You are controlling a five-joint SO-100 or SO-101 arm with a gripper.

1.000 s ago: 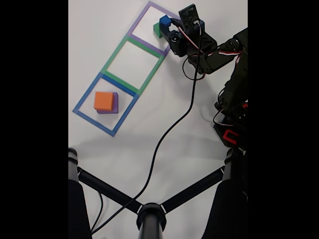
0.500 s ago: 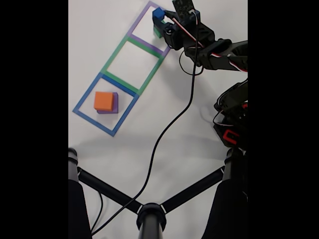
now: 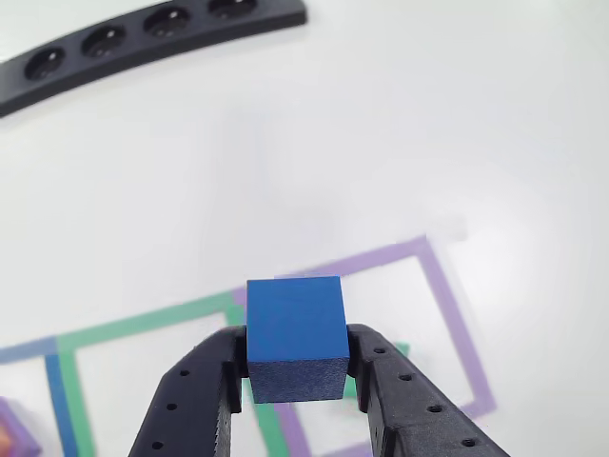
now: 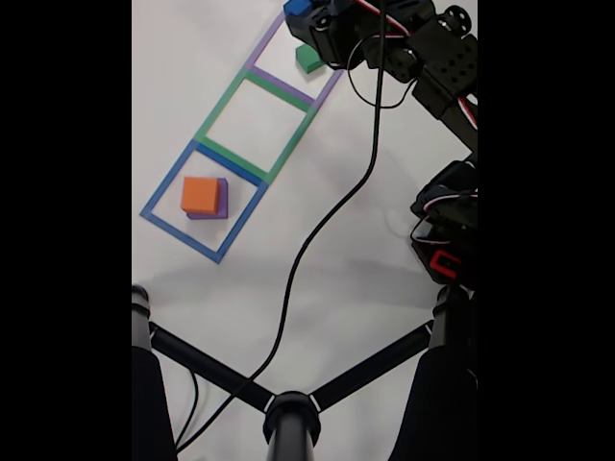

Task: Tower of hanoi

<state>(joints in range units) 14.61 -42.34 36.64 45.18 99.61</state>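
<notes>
My gripper (image 3: 297,369) is shut on a blue cube (image 3: 295,333), which hangs above the white table with a black finger on each side. In the fixed view the gripper (image 4: 307,13) and the blue cube (image 4: 296,8) sit at the top edge, above the purple taped square (image 4: 272,45). A green cube (image 4: 308,59) rests alone inside that purple square, and a sliver of the green cube (image 3: 403,351) shows behind my right finger. An orange cube (image 4: 199,193) sits on a purple block (image 4: 222,202) inside the blue taped square (image 4: 163,182).
The green taped square (image 4: 216,108) between the other two holds nothing. A black cable (image 4: 317,240) runs down across the table to a black tripod (image 4: 290,413) at the bottom. A black power strip (image 3: 143,33) lies at the far edge.
The gripper has risen off the green cube with the blue cube in it and moved toward the top of the fixed view. The green cube now stands uncovered.
</notes>
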